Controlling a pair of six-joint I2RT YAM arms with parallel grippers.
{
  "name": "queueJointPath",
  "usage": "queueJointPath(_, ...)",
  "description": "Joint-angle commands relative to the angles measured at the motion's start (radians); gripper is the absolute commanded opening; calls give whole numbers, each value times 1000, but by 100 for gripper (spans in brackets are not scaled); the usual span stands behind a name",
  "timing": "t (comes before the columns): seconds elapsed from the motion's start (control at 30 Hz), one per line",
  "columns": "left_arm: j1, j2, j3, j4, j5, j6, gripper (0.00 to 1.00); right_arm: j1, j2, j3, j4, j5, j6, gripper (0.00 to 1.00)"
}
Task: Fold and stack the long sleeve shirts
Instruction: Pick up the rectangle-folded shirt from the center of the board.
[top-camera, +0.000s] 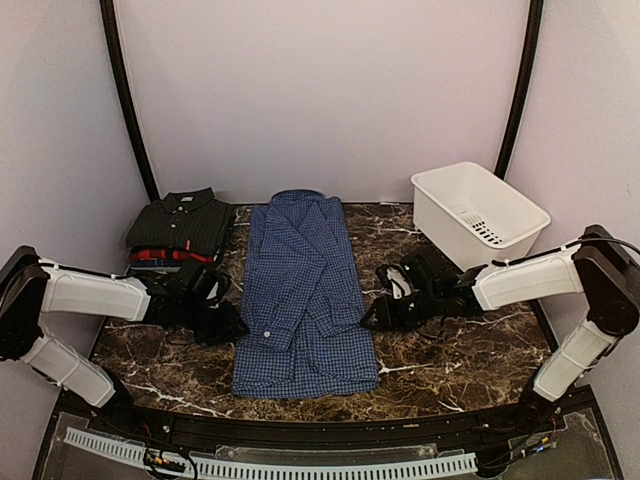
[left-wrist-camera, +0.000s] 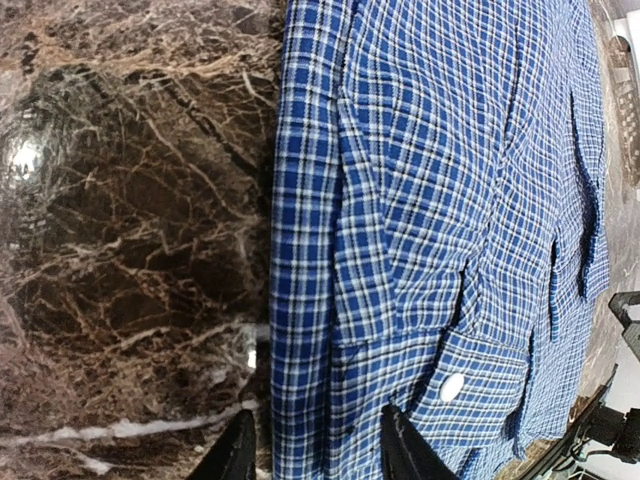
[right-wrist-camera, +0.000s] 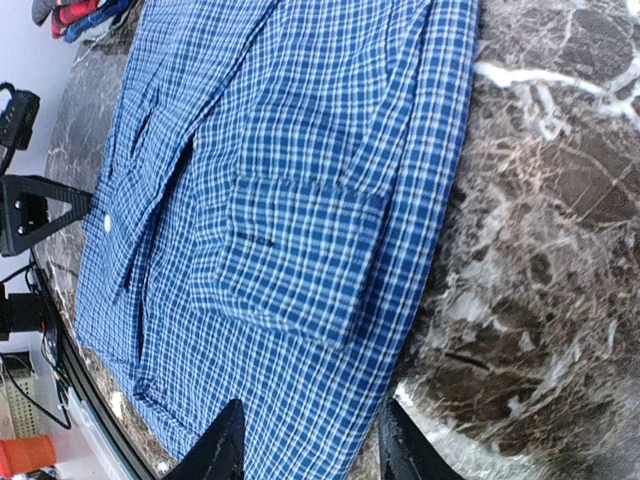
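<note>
White basket (top-camera: 440, 225), slotted floor showing, stands far right. Blue shirt (top-camera: 303, 295) lies centre on the marble table (top-camera: 450, 350), dark shirt (top-camera: 182, 222) atop red shirt (top-camera: 165, 256) far left. Left gripper (top-camera: 236, 324) and right gripper (top-camera: 372, 316) flank its edges, fingers apart.

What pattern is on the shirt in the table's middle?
Fine white check on the blue shirt; clearest in left wrist view.

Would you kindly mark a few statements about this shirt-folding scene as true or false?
1. The blue shirt lies between the two grippers. True.
2. The dark shirt lies in the white basket. False: it sits folded on a stack at the back left of the table.
3. The left gripper is open. True.
4. The right gripper is shut on the blue shirt. False: its fingers stand apart at the shirt's edge.
</note>
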Motion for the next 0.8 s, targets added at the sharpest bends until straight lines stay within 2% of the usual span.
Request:
queueJointPath(0.0, -4, 29, -1, 29, 25, -13, 41, -55, 43, -7, 125, -75, 38, 43)
queueJointPath(0.33, -4, 55, -6, 12, 28, -11, 34, -83, 144, 9, 201, -154, 60, 43)
queueJointPath(0.77, -6, 99, -46, 136, 156, -63, 21, -82, 190, 33, 237, -170, 80, 38)
